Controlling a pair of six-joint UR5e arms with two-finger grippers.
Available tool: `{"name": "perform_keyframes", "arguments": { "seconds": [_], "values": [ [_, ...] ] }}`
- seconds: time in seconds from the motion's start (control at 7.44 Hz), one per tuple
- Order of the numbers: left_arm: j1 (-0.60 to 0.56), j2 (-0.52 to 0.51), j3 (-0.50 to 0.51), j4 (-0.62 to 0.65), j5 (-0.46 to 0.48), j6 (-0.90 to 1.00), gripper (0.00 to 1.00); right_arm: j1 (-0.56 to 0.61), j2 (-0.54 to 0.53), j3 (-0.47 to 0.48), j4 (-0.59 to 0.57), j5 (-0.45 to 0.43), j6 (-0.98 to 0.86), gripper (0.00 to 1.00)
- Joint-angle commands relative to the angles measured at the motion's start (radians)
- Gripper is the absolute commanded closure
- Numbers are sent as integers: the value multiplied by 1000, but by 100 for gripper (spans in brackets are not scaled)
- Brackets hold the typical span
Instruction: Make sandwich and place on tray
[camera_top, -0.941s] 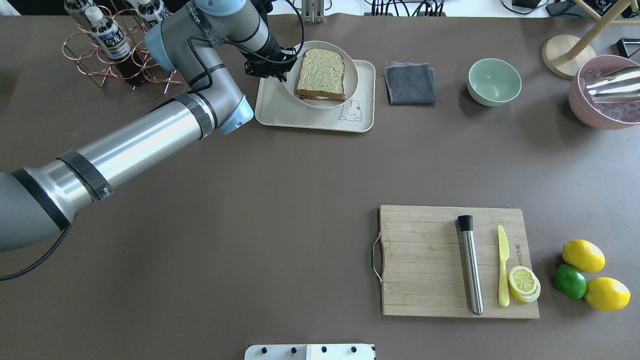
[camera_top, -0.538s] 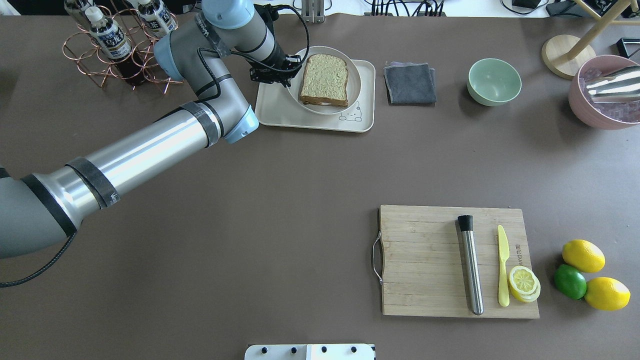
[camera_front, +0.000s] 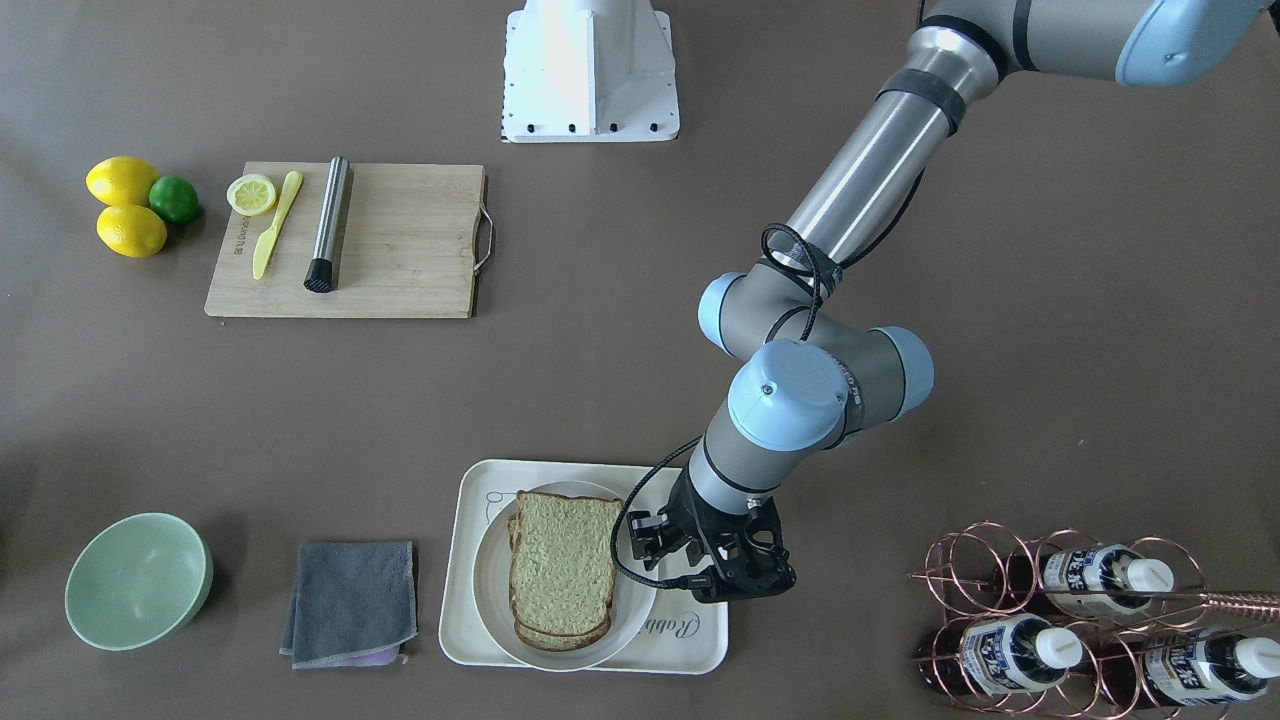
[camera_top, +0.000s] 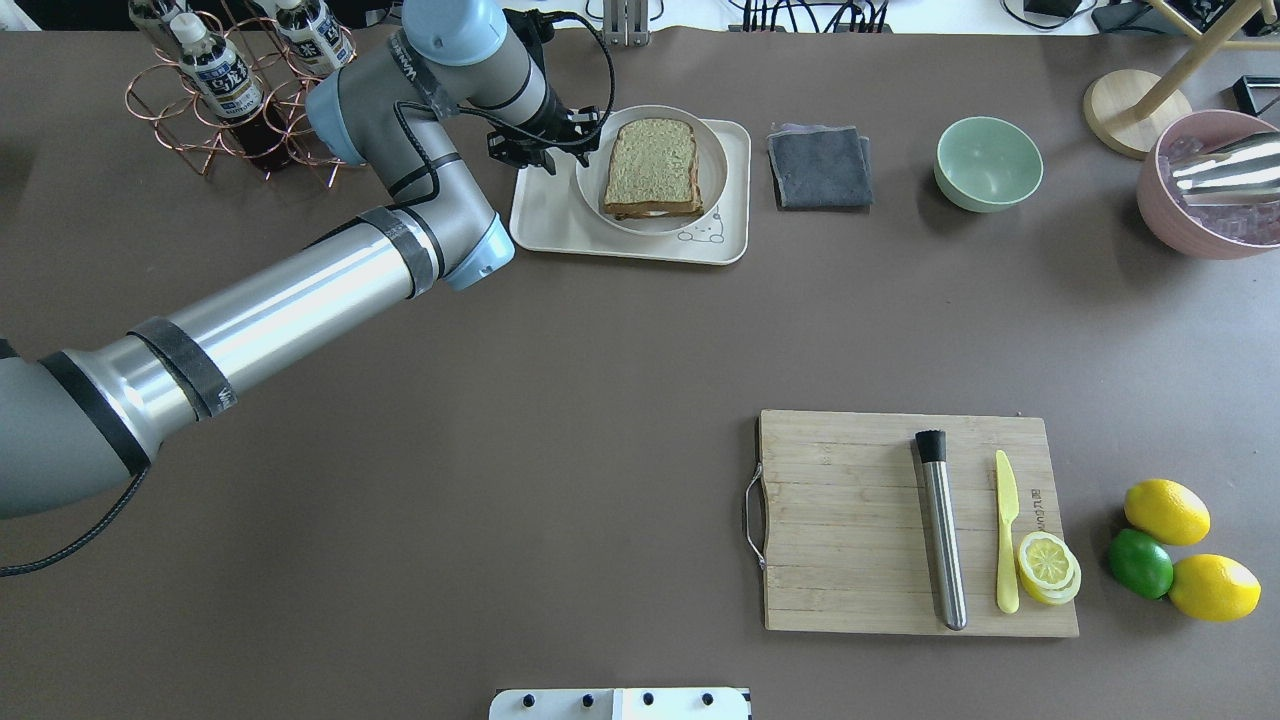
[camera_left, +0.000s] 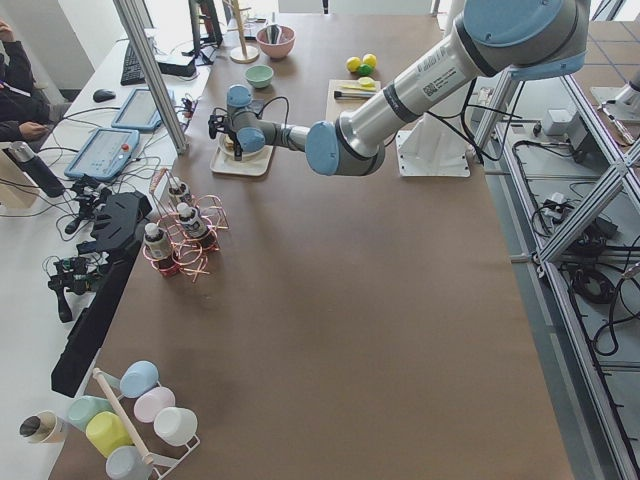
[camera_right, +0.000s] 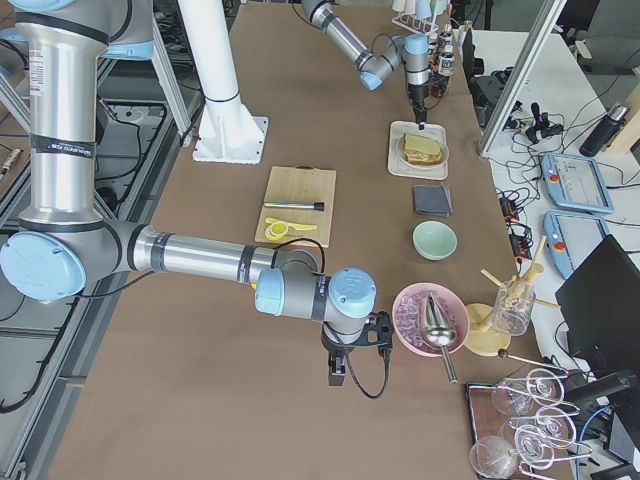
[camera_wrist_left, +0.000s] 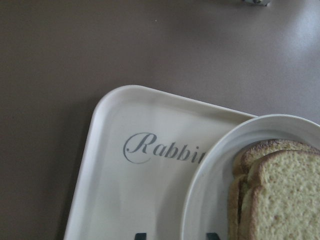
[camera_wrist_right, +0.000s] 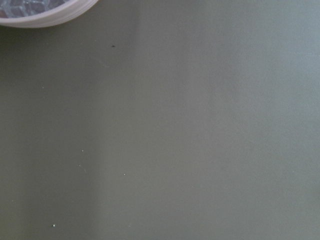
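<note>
The sandwich (camera_top: 653, 168), two tan speckled bread slices with dark crusts, lies on a round white plate (camera_top: 640, 228). The plate rests on the cream tray (camera_top: 545, 215) at the far side of the table. The egg is almost wholly hidden under the top slice. My left gripper (camera_top: 565, 145) hangs over the plate's left rim. In the left wrist view its fingertips (camera_wrist_left: 140, 235) stand apart on either side of the rim, open, above the tray (camera_wrist_left: 115, 190) and beside the sandwich (camera_wrist_left: 280, 200). My right gripper (camera_right: 337, 375) shows only in the exterior right view, and it is open.
A copper bottle rack (camera_top: 230, 90) stands just left of my left arm. A grey cloth (camera_top: 820, 165), a green bowl (camera_top: 988, 163) and a pink bowl (camera_top: 1210, 185) line the far edge. A wooden cutting board (camera_top: 860, 520) with a muddler, a knife and lemon slices sits near right.
The plate with the sandwich has come down onto the tray and shifted slightly towards the robot. My left gripper has drawn a little left at the plate's rim.
</note>
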Motion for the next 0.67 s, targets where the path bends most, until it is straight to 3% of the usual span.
{"name": "perform_keyframes", "arguments": {
  "seconds": [0.0,0.27,0.54],
  "values": [
    [-49,128,-202,73,-29,52,2,0,1,-15,0,0,0,0],
    [-60,369,-677,371,-97,97,2,0,1,-23,-1,0,0,0],
    [-60,623,-1009,442,-116,109,2,0,-3,-18,0,3,-2,0]
  ]
}}
